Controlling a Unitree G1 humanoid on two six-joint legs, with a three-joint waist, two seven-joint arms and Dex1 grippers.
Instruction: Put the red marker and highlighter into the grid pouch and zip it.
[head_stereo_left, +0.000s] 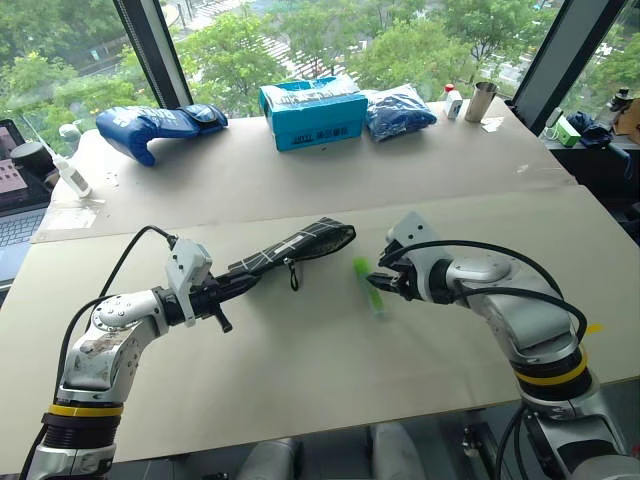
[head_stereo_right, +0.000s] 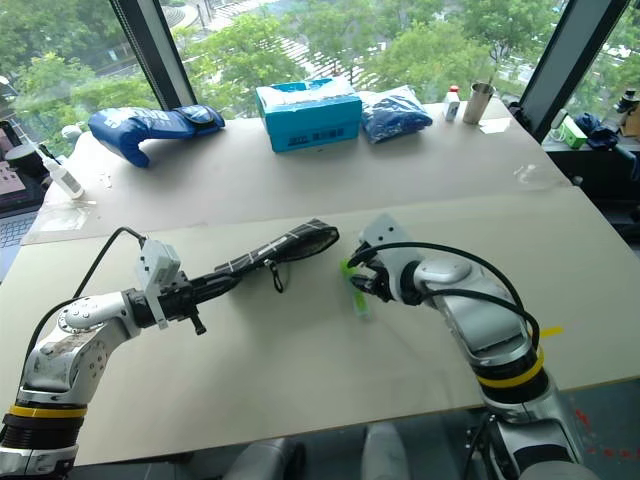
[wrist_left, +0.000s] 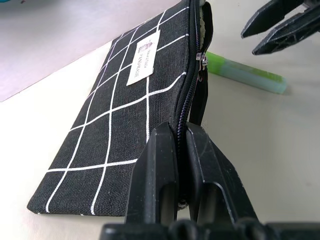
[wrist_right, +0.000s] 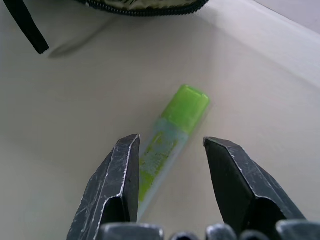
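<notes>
The grid pouch (head_stereo_left: 300, 245) is black with white lines. It is held edge-up just over the table, with my left gripper (wrist_left: 181, 131) shut on its zipper edge at the near end. Its mouth gapes at the far end and the black pull strap (head_stereo_left: 292, 274) hangs down. The highlighter (wrist_right: 185, 105), light green, lies on the table to the right of the pouch's mouth. My right gripper (wrist_right: 170, 142) hovers open right over it, a finger on each side of the barrel without gripping it. The red marker is out of view.
On the far table stand a blue carton (head_stereo_left: 313, 112), a blue glove (head_stereo_left: 160, 128), a blue bag (head_stereo_left: 398, 110) and a metal cup (head_stereo_left: 481, 100). A white bottle (head_stereo_left: 70, 172) and a laptop (head_stereo_left: 15, 190) sit at the far left.
</notes>
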